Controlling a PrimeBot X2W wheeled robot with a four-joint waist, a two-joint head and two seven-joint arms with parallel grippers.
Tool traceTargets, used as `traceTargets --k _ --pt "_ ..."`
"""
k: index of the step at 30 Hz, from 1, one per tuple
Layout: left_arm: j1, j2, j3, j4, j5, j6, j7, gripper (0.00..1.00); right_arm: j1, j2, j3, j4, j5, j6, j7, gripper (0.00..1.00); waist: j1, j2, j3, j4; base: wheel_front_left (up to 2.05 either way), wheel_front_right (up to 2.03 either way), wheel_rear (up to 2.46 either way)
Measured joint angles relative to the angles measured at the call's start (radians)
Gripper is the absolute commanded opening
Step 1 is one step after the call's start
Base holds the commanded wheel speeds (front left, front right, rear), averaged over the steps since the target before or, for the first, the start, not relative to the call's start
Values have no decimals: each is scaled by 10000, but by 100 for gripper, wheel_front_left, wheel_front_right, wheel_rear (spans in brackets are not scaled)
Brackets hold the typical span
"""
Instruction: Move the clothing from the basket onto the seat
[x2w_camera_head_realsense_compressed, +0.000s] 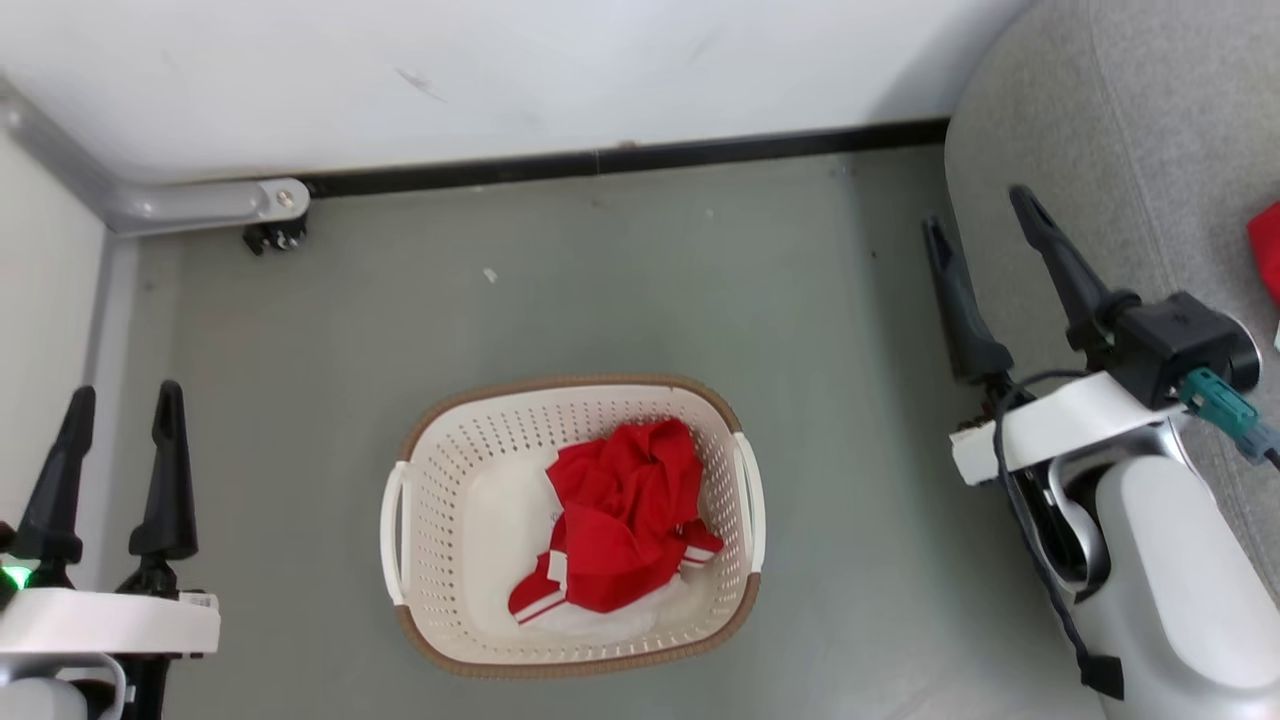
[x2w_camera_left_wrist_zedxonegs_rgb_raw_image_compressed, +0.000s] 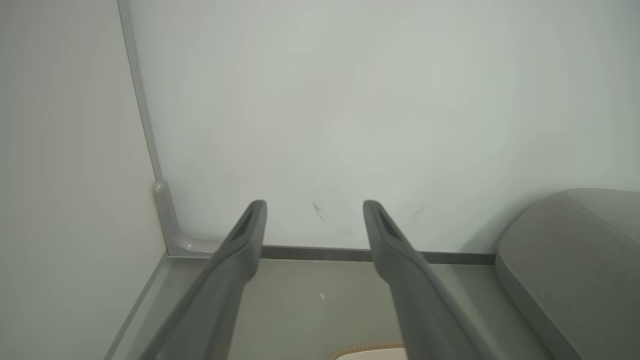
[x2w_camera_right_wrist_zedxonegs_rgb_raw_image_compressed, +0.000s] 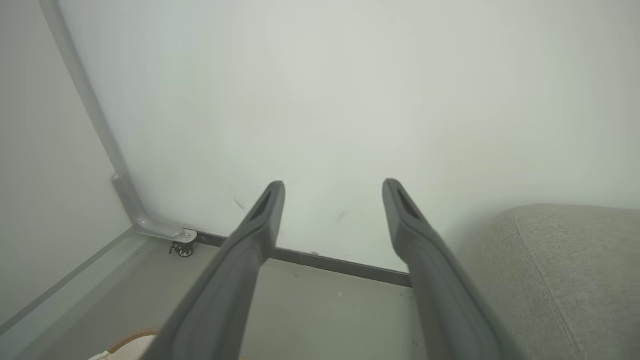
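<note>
A crumpled red garment with white trim, the clothing (x2w_camera_head_realsense_compressed: 622, 515), lies inside the cream basket (x2w_camera_head_realsense_compressed: 430, 470) on the grey floor at the centre of the head view. The grey seat (x2w_camera_head_realsense_compressed: 1130, 140) fills the upper right, and a bit of red cloth (x2w_camera_head_realsense_compressed: 1266, 248) lies on it at the right edge. My left gripper (x2w_camera_head_realsense_compressed: 126, 398) stands open and empty at the lower left, well apart from the basket. My right gripper (x2w_camera_head_realsense_compressed: 978, 208) is open and empty, raised beside the seat's front edge. Both wrist views face the white wall, with the basket rim (x2w_camera_left_wrist_zedxonegs_rgb_raw_image_compressed: 367, 346) at the bottom.
A white wall with a dark baseboard (x2w_camera_head_realsense_compressed: 620, 158) closes the far side. A grey pipe bracket with a small castor (x2w_camera_head_realsense_compressed: 270, 236) sits in the back left corner. A pale panel (x2w_camera_head_realsense_compressed: 40, 300) stands along the left.
</note>
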Motion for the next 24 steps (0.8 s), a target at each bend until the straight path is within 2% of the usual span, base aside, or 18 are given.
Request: traceTargets --k 9,15,24 --pt "417 -184 19 144 198 -75 0 100 774 25 -757 240 21 0 -19 100 0 0 -737 168 0 0 0" --pt "771 -309 -94 198 232 -77 0 100 1208 50 -1124 -244 19 0 -21 100 0 0 -1230 217 0 0 0" --pt "1367 -219 -721 6 560 -77 2 100 2124 90 -1519 -531 232 0 -31 100 0 0 -1980 229 0 0 0"
